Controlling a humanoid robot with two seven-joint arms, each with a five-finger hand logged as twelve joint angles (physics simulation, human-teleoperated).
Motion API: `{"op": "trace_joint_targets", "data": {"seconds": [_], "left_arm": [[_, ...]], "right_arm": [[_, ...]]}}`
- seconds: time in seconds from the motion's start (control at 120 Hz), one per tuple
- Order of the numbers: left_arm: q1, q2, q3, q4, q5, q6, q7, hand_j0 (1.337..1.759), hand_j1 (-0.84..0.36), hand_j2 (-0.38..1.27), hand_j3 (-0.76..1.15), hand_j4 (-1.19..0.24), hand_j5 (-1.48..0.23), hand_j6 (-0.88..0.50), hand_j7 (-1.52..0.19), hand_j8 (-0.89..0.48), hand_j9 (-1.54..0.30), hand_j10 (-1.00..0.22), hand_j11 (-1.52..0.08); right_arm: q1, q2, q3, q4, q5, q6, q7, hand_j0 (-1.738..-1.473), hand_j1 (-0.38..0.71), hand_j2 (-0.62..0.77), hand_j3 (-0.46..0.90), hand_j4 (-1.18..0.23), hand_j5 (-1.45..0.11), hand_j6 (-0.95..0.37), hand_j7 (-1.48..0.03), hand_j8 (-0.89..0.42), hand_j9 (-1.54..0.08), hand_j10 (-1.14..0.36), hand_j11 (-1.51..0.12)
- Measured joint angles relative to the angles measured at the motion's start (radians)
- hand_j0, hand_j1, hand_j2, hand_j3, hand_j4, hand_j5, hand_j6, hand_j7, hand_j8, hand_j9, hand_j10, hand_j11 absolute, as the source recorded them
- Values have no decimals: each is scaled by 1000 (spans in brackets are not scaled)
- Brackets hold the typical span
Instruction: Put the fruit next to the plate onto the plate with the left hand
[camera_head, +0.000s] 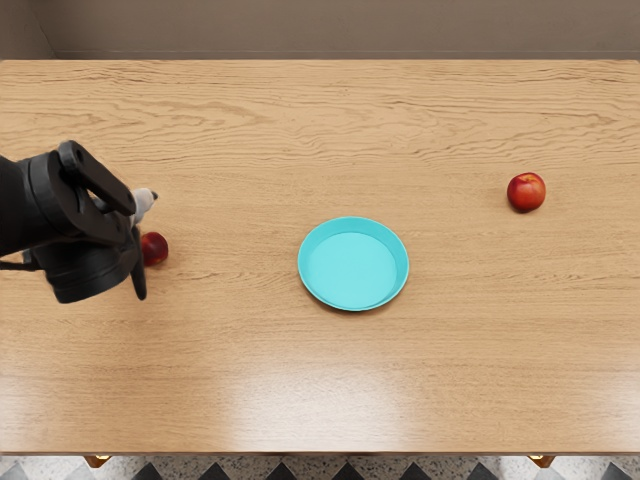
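The bench (320, 130) spans the view. At its left edge the left hand (85, 245) hovers with its fingers (144, 201) apart, holding nothing. The teal plate (352, 266) lies mid-bench and a red apple (526, 191) sits far right. The small red fruit (155, 248) rests beside the palm. Centre it between the fingers before closing; being round, it could roll.

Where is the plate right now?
Head view: the plate sits mid-table, between the left apple beside the left hand and the right apple.
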Motion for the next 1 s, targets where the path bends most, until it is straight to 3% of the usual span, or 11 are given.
{"op": "trace_joint_targets", "data": {"seconds": [0.217,0.275,0.483,0.75,1.0], "left_arm": [[24,0,-12,58,6,68,0,1658,308,7,0,-34,-45,-35,-45,-35,-45,-34,-45],[94,0,-15,75,11,71,0,1658,308,7,0,-35,-45,-35,-45,-35,-45,-35,-45],[115,0,-17,109,18,75,0,1658,305,8,0,-37,-48,-37,-48,-37,-48,-37,-48],[140,0,-31,124,16,71,0,1658,130,37,0,-183,-238,-183,-238,-183,-238,-183,-238],[148,0,-34,125,17,71,0,1658,51,50,0,-249,-323,-249,-323,-249,-323,-248,-323]], "right_arm": [[0,0,0,0,0,0,0,-1658,-335,-2,0,-11,-15,-11,-15,-11,-15,-11,-15],[0,0,0,0,0,0,0,-1658,-335,-2,0,-11,-15,-11,-15,-11,-15,-11,-15],[0,0,0,0,0,0,0,-1658,-335,-2,0,-11,-15,-11,-15,-11,-15,-11,-15],[0,0,0,0,0,0,0,-1658,-335,-2,0,-11,-15,-11,-15,-11,-15,-11,-15],[0,0,0,0,0,0,0,-1658,-335,-2,0,-11,-15,-11,-15,-11,-15,-11,-15]]}}
